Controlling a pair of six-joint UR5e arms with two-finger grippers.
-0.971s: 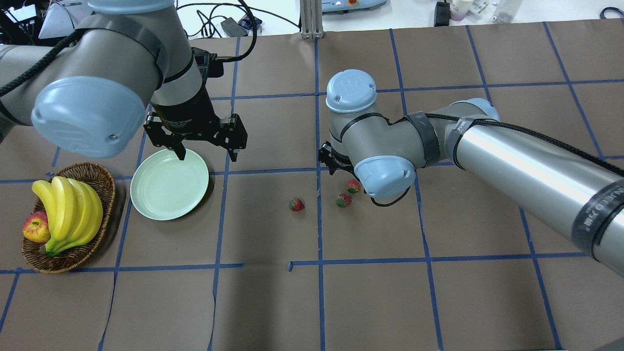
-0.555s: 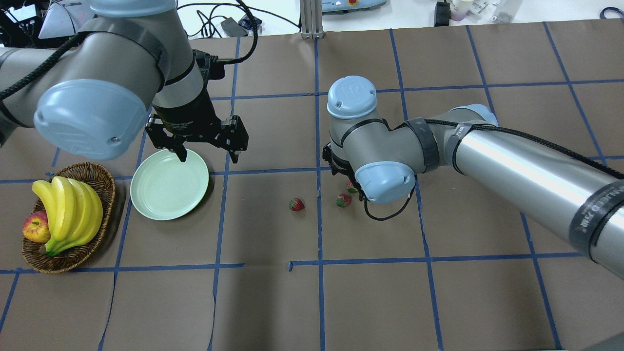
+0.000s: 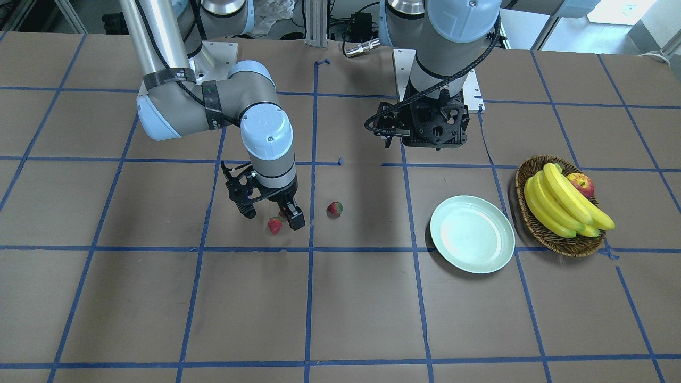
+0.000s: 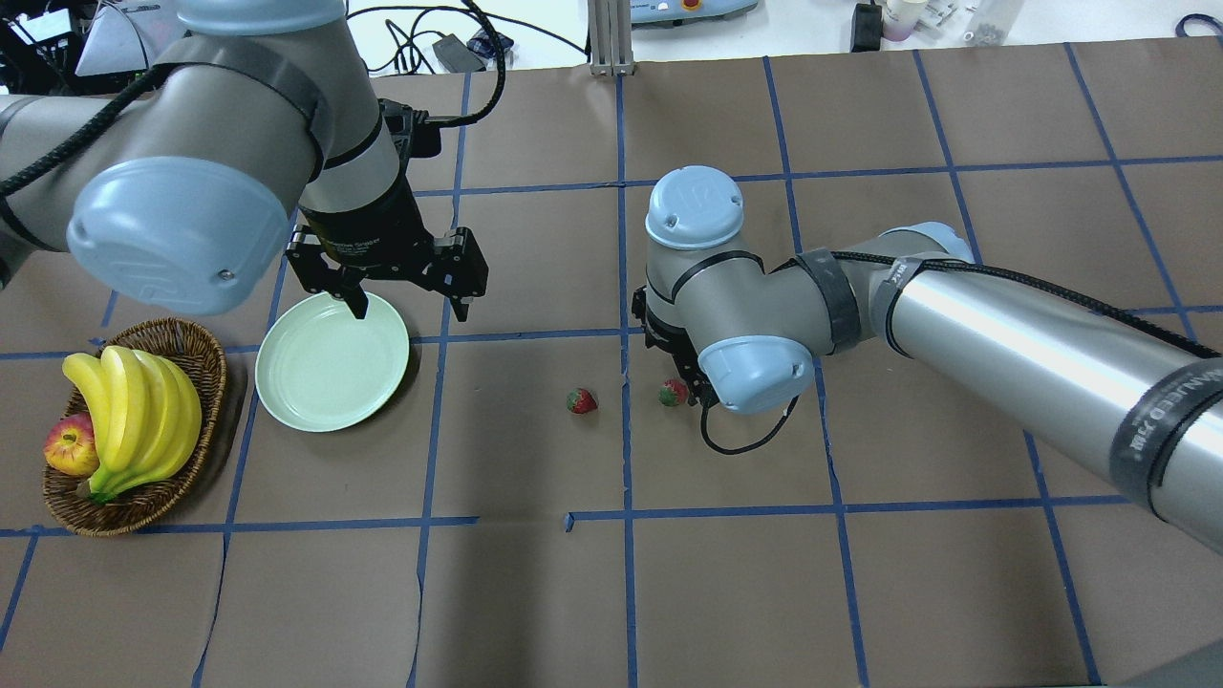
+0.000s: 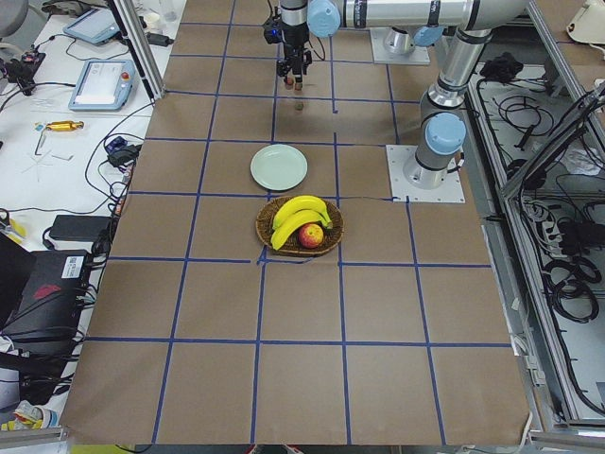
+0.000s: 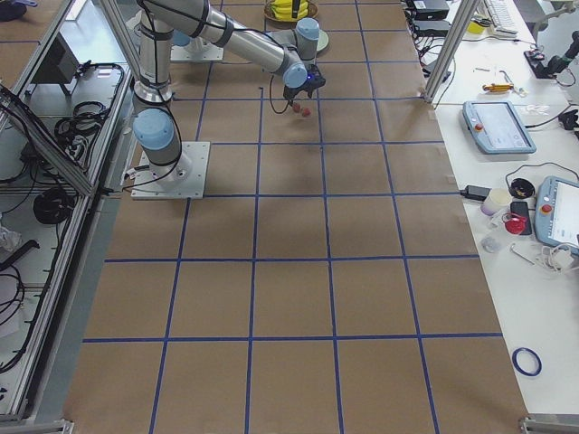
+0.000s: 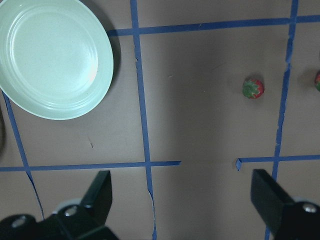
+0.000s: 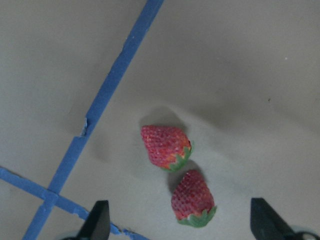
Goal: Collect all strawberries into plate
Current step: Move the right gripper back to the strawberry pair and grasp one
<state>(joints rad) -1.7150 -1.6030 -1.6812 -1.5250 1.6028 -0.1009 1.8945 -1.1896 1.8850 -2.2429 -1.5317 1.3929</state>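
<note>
Between my right fingers (image 8: 99, 222), low centre of the right wrist view, lie two strawberries (image 8: 166, 146) just beside each other on the brown paper. The lower strawberry (image 8: 192, 200) sits roughly midway between the tips, the other up-left of it. My right gripper (image 3: 271, 214) is spread wide, nothing gripped, low over the table with a finger either side of the pair. The third strawberry (image 4: 581, 400) lies alone at centre of the overhead view, just left of a blue tape line (image 4: 626, 420), outside my fingers. The plate (image 4: 332, 361) is at frame left, well apart from all three. My left gripper (image 4: 411, 304) hangs at the plate's upper right edge, wide open, holding nothing. A basket (image 4: 218, 377) with bananas (image 4: 143, 411) and an apple (image 4: 69, 447) is far left, just beside the plate.
</note>
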